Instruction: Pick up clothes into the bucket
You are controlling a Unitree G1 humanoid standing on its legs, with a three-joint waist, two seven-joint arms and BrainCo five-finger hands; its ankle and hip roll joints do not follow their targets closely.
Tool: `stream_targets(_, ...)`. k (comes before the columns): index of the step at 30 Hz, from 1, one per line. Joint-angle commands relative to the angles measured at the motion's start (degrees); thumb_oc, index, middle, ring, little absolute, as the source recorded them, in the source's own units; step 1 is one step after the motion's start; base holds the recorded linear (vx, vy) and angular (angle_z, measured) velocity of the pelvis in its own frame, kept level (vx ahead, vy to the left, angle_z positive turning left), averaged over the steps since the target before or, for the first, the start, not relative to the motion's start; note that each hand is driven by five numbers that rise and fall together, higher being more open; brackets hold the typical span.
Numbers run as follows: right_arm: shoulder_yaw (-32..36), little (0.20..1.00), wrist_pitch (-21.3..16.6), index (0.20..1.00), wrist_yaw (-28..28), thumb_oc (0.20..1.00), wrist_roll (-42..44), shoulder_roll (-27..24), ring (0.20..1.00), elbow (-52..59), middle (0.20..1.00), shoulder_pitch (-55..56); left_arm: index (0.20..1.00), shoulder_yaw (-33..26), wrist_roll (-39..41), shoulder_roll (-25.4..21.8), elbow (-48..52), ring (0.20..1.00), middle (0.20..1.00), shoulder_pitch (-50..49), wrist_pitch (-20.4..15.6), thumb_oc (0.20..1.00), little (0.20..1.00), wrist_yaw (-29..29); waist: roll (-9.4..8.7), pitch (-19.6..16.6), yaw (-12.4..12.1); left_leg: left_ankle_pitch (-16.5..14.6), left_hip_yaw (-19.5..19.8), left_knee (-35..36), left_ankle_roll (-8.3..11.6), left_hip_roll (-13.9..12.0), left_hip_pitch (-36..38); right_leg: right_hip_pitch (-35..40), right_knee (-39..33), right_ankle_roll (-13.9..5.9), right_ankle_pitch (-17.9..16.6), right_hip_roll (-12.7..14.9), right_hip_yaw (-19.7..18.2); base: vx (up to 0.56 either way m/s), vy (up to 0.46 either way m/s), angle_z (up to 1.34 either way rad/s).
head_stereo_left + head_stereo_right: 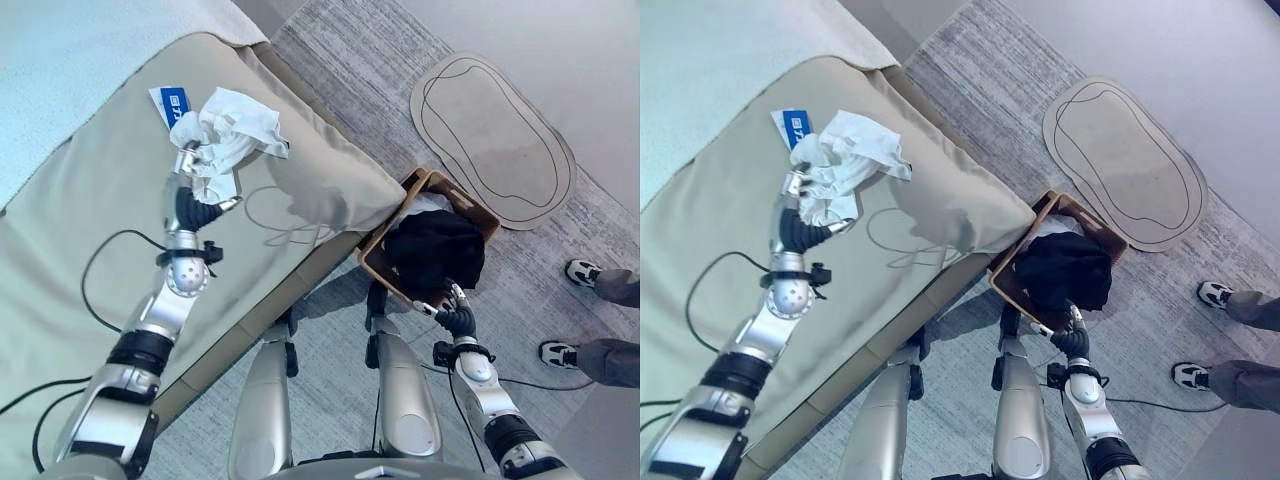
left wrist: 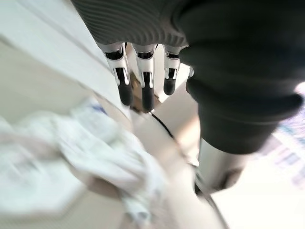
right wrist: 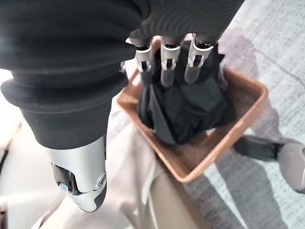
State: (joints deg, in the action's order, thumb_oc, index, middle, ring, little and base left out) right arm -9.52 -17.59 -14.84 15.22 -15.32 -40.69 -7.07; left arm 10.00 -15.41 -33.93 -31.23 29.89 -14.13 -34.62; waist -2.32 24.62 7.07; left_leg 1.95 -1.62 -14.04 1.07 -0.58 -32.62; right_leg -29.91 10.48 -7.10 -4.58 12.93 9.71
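Reaching over the beige bed (image 1: 90, 200), the left robot hand (image 1: 190, 160) was open above crumpled white cloth (image 1: 230, 125); it needed a firm pinch before lifting toward the brown wicker basket (image 1: 378, 262).

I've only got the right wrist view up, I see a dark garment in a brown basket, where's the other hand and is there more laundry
Observer: The left hand is up over the beige sofa, at a crumpled white garment.
Operator: Is it gripping that garment?
Observer: No; its own wrist view shows straight fingers above the white cloth.
Operator: Anything else on the sofa?
Observer: A small blue and white packet lies beside the white garment.
Operator: Anyone near the basket?
Observer: Yes, a person's shoes show on the grey carpet beyond it, by an oval mat.
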Motion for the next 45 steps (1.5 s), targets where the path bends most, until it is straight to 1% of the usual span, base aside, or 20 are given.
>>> stream_targets(1,-0.96,1.000,-2.19,1.000,-1.15,1.000,0.17,-1.50,1.000,3.69,1.000,2.30,1.000,-3.00,-3.19,-4.50,-3.45,1.000,1.000,5.51,1.88,1.000,1.000,-7.68,-2.50,-0.26,0.59,-2.55,-0.11,-4.78,-0.39,-0.61,-3.77,-1.72,0.14,-1.78,-2.54,1.82,-1.54,-0.03,0.013,-0.02)
stream_targets(2,-1.94,1.000,-2.38,1.000,-1.43,1.000,0.50,-1.80,1.000,4.21,1.000,1.86,1.000,-2.35,-3.01,-5.69,-6.52,1.000,1.000,8.53,3.36,1.000,1.000,-9.67,-2.80,0.32,0.96,-2.64,-0.20,-5.64,-0.43,-0.64,-5.22,-3.16,1.02,-1.77,-2.53,1.76,-1.80,-0.03,0.013,-0.04)
stream_targets(4,-2.41,1.000,-2.40,1.000,-1.50,1.000,0.65,-1.97,1.000,4.75,1.000,1.61,1.000,-1.63,-3.03,-6.63,-8.50,1.000,1.000,10.34,4.10,1.000,1.000,-10.67,-2.95,0.66,1.20,-2.81,-0.24,-6.82,-0.49,-0.64,-6.54,-4.21,1.80,-1.72,-2.40,1.72,-2.00,0.00,0.010,-0.07)
stream_targets(5,-3.26,1.000,-2.69,1.000,-1.79,1.000,0.97,-2.32,1.000,5.38,1.000,1.39,1.000,-0.92,-3.00,-7.67,-11.16,1.000,1.000,12.45,5.39,1.000,1.000,-12.35,-2.93,1.11,1.40,-4.78,0.16,-8.14,-0.19,-0.97,-7.13,-4.88,3.13,-2.16,-0.90,1.27,-2.39,0.04,0.009,-0.08)
stream_targets(6,-3.23,1.000,-2.69,1.000,-1.79,1.000,0.97,-2.30,1.000,5.37,1.000,1.37,1.000,-0.85,-2.97,-7.67,-11.26,1.000,1.000,12.56,5.36,1.000,1.000,-12.39,-2.91,1.14,1.34,-4.92,0.16,-8.31,-0.18,-1.02,-7.20,-4.92,3.25,-2.16,-0.81,1.24,-2.41,0.04,0.019,-0.09)
stream_targets(7,-3.65,1.000,-3.06,1.000,-2.12,1.000,1.27,-2.48,1.000,5.71,1.000,1.42,1.000,-0.14,-3.01,-8.31,-12.74,1.000,1.000,14.28,6.41,1.000,1.000,-13.60,-2.98,1.68,1.70,-5.22,0.22,-9.60,-0.27,-0.92,-8.79,-6.40,4.44,-2.18,-0.65,1.44,-2.71,-0.02,0.015,-0.04)
stream_targets(9,-3.87,1.000,-3.38,1.000,-2.37,1.000,1.70,-2.78,1.000,6.64,1.000,1.26,1.000,0.76,-3.14,-9.06,-14.90,1.000,1.000,15.47,7.06,1.000,1.000,-14.01,-3.09,1.94,1.89,-5.43,0.30,-10.41,-0.29,-0.86,-10.12,-7.77,5.18,-2.20,-0.61,1.48,-2.99,-0.02,0.014,-0.02)
stream_targets(15,-3.77,1.000,-4.44,1.000,-2.72,1.000,3.58,-2.84,1.000,7.74,1.000,1.04,1.000,2.48,-1.57,-10.02,-17.59,1.000,1.000,17.56,6.59,1.000,1.000,-13.50,-3.33,2.54,2.56,-6.19,-0.25,-12.75,-0.47,-0.94,-13.21,-10.59,6.08,-2.23,-0.97,1.24,-3.80,-0.01,0.023,-0.02)
stream_targets(20,-3.77,1.000,-4.93,1.000,-2.31,1.000,4.10,-3.46,1.000,9.21,1.000,1.72,1.000,4.26,-1.20,-11.32,-17.34,1.000,1.000,18.18,5.17,1.000,1.000,-11.75,-3.41,3.19,2.97,-6.26,-0.47,-13.16,-0.59,-1.16,-14.98,-12.45,5.76,-2.40,-1.68,1.04,-4.30,0.00,0.033,-0.10)
stream_targets(21,-3.44,1.000,-5.49,1.000,-2.26,1.000,4.58,-3.57,1.000,9.37,1.000,1.65,1.000,5.50,-2.11,-12.44,-17.99,1.000,1.000,18.51,4.98,1.000,1.000,-11.22,-3.48,3.34,3.21,-6.21,-0.69,-13.23,-0.61,-1.19,-15.71,-13.05,5.47,-2.49,-1.97,0.89,-4.45,-0.01,0.031,-0.01)
stream_targets(25,-3.59,1.000,-6.04,1.000,-2.13,1.000,4.65,-3.80,1.000,10.02,1.000,1.67,1.000,7.36,-2.91,-12.84,-20.18,1.000,1.000,20.49,5.65,1.000,1.000,-10.66,-3.63,3.35,3.63,-6.28,-1.03,-13.40,-0.70,-1.29,-16.87,-14.22,4.78,-2.67,-2.77,0.73,-4.84,0.00,0.035,-0.05)
stream_targets(28,-3.63,1.000,-6.39,1.000,-1.86,1.000,4.73,-4.56,1.000,11.28,1.000,1.86,1.000,11.08,-5.47,-13.89,-24.02,1.000,1.000,24.86,8.44,1.000,1.000,-9.11,-3.76,3.71,4.41,-6.33,-1.38,-13.72,-0.77,-1.47,-18.06,-15.41,3.90,-3.01,-3.58,0.54,-5.32,0.00,0.019,-0.02)
stream_targets(29,-3.59,1.000,-6.39,1.000,-1.86,1.000,4.73,-4.53,1.000,11.28,1.000,1.86,1.000,11.18,-5.47,-13.88,-24.08,1.000,1.000,24.98,8.43,1.000,1.000,-9.11,-3.77,3.70,4.35,-6.34,-1.39,-13.74,-0.77,-1.47,-18.11,-15.46,3.91,-3.01,-3.58,0.53,-5.33,0.00,0.000,0.00)
stream_targets(30,-3.63,1.000,-6.39,1.000,-1.80,1.000,4.59,-4.59,1.000,11.30,1.000,2.06,1.000,12.19,-5.81,-13.84,-26.24,1.000,1.000,26.41,9.35,1.000,1.000,-8.08,-3.80,3.55,4.67,-6.50,-1.50,-14.21,-0.89,-1.56,-18.80,-16.14,3.88,-3.04,-3.73,0.40,-5.51,0.00,0.000,0.00)
stream_targets(33,-3.67,1.000,-6.36,1.000,-1.31,1.000,4.85,-4.75,1.000,11.55,1.000,2.59,1.000,13.21,-6.08,-13.62,-28.18,1.000,1.000,28.00,10.32,1.000,1.000,-6.73,-3.72,3.23,5.01,-6.84,-1.61,-14.97,-1.08,-1.62,-19.70,-17.10,4.15,-3.00,-3.74,0.17,-5.94,0.01,0.021,-0.06)
stream_targets(39,-3.11,1.000,-5.70,1.000,-0.49,1.000,4.88,-4.96,1.000,11.56,1.000,3.03,1.000,14.11,-6.00,-13.43,-29.57,1.000,1.000,28.86,11.00,1.000,1.000,-2.80,-3.51,2.83,5.17,-7.61,-1.63,-16.42,-1.34,-1.64,-20.64,-18.28,5.24,-2.89,-3.35,-0.06,-6.49,0.01,0.016,-0.04)
stream_targets(40,-3.01,1.000,-5.53,1.000,-0.04,1.000,5.19,-4.80,1.000,11.47,1.000,3.11,0.338,13.75,-5.54,-13.45,-30.02,0.338,0.338,29.16,10.69,0.338,0.338,-2.34,-3.55,2.67,5.20,-7.87,-1.53,-16.98,-1.39,-1.77,-20.93,-18.58,5.78,-2.82,-3.08,-0.15,-6.59,0.00,-0.004,-0.04)
stream_targets(41,-3.01,1.000,-5.53,1.000,-0.03,1.000,5.20,-4.80,1.000,11.47,1.000,3.10,0.338,13.75,-5.54,-13.46,-30.02,0.338,0.338,29.16,10.68,0.338,0.338,-2.34,-3.55,2.66,5.20,-7.88,-1.53,-17.00,-1.39,-1.77,-20.96,-18.60,5.79,-2.82,-3.07,-0.15,-6.60,0.00,0.000,0.00)
stream_targets(42,-2.92,1.000,-5.49,1.000,0.09,1.000,5.27,-4.77,1.000,11.42,1.000,3.15,0.200,13.51,-5.28,-13.51,-29.80,0.200,0.200,29.06,10.57,0.200,0.200,-2.27,-3.50,2.55,5.16,-7.96,-1.43,-17.17,-1.41,-1.77,-21.10,-18.74,5.90,-2.81,-3.01,-0.14,-6.56,0.00,0.000,0.00)
stream_targets(45,-2.99,1.000,-5.55,1.000,0.47,1.000,5.38,-4.71,1.000,11.49,1.000,3.08,0.200,12.57,-4.65,-13.59,-29.98,0.200,0.200,27.85,10.09,0.200,0.200,-2.33,-3.57,2.16,5.09,-8.08,-1.38,-17.33,-1.44,-1.81,-21.26,-18.99,6.08,-2.64,-2.95,-0.29,-6.52,0.00,0.000,0.00)
